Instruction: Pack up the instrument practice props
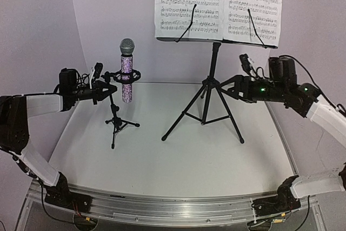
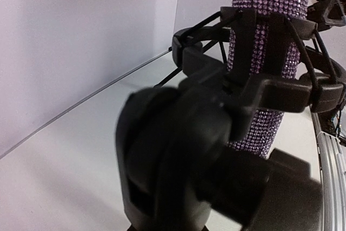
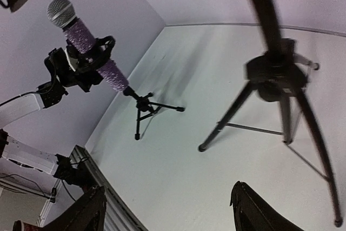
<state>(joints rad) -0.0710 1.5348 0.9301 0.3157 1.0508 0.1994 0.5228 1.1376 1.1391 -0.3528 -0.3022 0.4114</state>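
A purple glitter microphone [image 1: 127, 74] with a grey mesh head stands upright in the clip of a small black tripod mic stand [image 1: 115, 124] at the left. My left gripper [image 1: 107, 87] is at the stand's top joint, just left of the microphone [image 2: 265, 52], and looks shut on the mic stand's holder [image 2: 254, 87]. Its fingers are blurred black. Two white sheet-music pages [image 1: 189, 4] rest on the tall black tripod music stand [image 1: 210, 96]. My right gripper [image 1: 231, 87] is open and empty just right of that stand's pole [image 3: 278, 74].
An aluminium rail [image 1: 173, 206] runs along the table's near edge, with both arm bases on it. White backdrop walls [image 1: 38, 20] close in the left, back and right. The music stand's legs [image 1: 175, 128] spread over the table's middle.
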